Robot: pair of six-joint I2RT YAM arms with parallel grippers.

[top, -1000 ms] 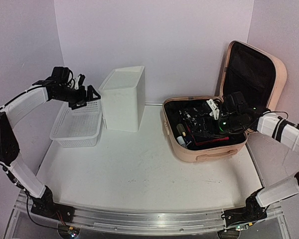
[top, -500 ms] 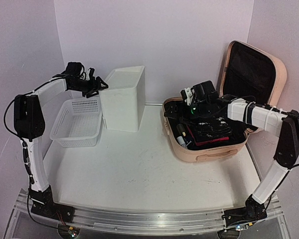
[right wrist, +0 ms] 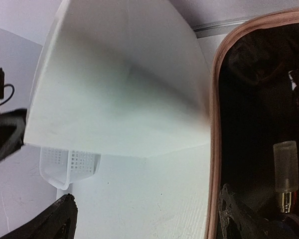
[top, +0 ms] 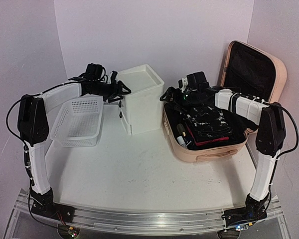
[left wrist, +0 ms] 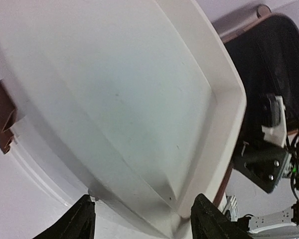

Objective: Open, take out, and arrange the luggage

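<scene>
The peach-pink luggage lies open at the right, its lid propped upright and black-lined. Inside are a black patterned pouch, a red item and a small bottle. My left gripper sits at the top near corner of the white drawer box. In the left wrist view its fingers touch both sides of that corner. My right gripper is wide open over the luggage's left rim, one finger above the table and one inside the case.
A white mesh basket stands at the left, beside the drawer box. The box is turned so its drawer fronts face front-left, and it nearly touches the luggage. Walls close in behind and on both sides.
The drawer box has turned and shifted right toward the luggage. My left gripper moved right onto its corner and narrowed. My right gripper swung left from over the luggage's contents to its left rim.
</scene>
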